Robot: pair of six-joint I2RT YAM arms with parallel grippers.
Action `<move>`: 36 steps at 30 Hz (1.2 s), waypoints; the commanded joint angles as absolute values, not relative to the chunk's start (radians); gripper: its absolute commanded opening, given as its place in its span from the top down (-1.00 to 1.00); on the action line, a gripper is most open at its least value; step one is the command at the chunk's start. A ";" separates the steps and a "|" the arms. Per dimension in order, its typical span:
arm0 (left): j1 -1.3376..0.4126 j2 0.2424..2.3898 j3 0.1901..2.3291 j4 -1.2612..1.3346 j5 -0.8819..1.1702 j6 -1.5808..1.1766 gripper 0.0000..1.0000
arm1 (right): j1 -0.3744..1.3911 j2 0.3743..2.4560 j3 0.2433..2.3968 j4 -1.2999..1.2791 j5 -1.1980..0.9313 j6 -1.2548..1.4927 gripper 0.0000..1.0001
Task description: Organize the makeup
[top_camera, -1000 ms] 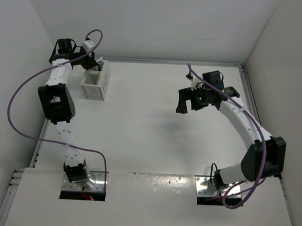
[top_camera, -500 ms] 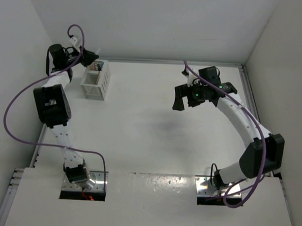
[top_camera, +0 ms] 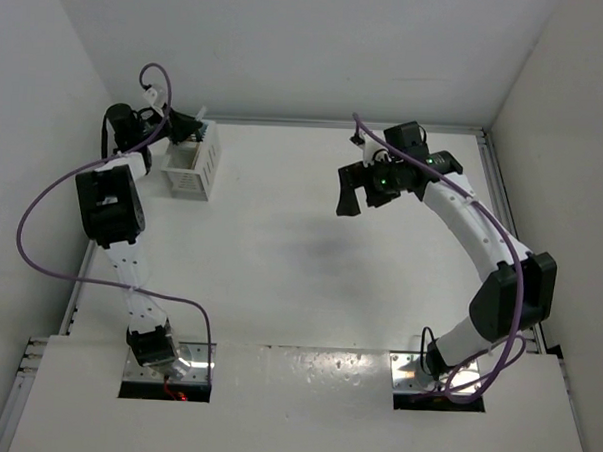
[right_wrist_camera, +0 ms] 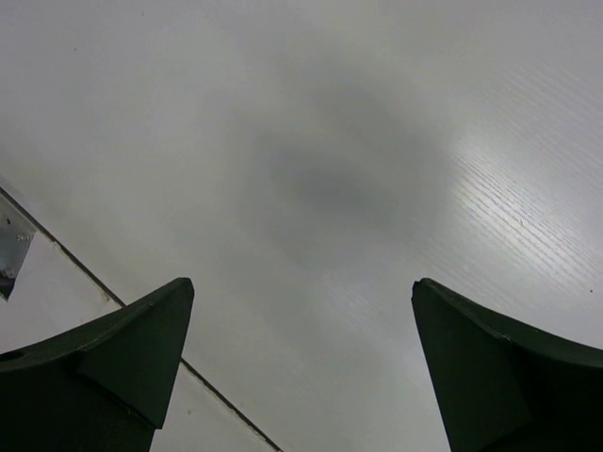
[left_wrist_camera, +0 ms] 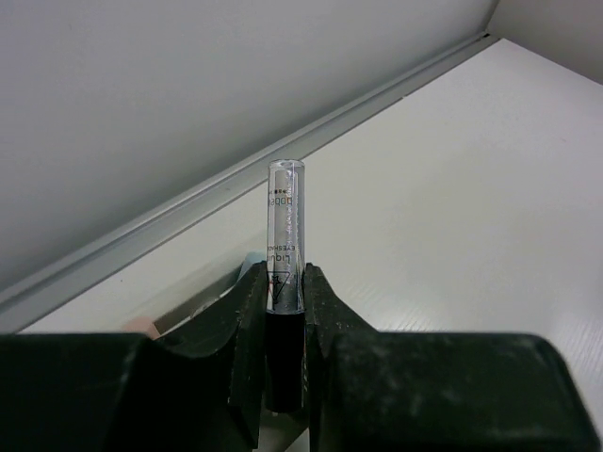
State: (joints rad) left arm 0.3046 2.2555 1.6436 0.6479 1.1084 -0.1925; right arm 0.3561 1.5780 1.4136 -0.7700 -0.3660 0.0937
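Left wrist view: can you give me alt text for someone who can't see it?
The left fingers are shut on a slim makeup tube, black at the base and clear with printed lettering above, which sticks out past them. Behind it lie the white table and a grey rail along the wall.

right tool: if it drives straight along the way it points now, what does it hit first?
Most likely the bare table. The right tool stands open, and its wrist view shows only white tabletop between and beyond the fingers, with nothing else in that line. The picture does not show how far off the surface is.
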 commanded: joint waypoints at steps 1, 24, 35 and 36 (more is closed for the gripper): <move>0.318 2.289 1.681 0.724 1.149 -0.178 1.00 | 0.364 1.603 1.480 -0.796 -0.359 0.075 -0.99; 0.327 2.362 1.683 0.746 1.187 -0.156 0.11 | 0.393 1.690 1.600 -0.854 -0.356 0.055 -0.99; 0.336 2.327 1.706 0.706 1.197 -0.156 0.01 | 0.403 1.695 1.601 -0.854 -0.365 0.046 -0.99; 0.336 2.327 1.732 0.695 1.197 -0.166 -0.01 | 0.400 1.695 1.601 -0.857 -0.365 0.048 -0.99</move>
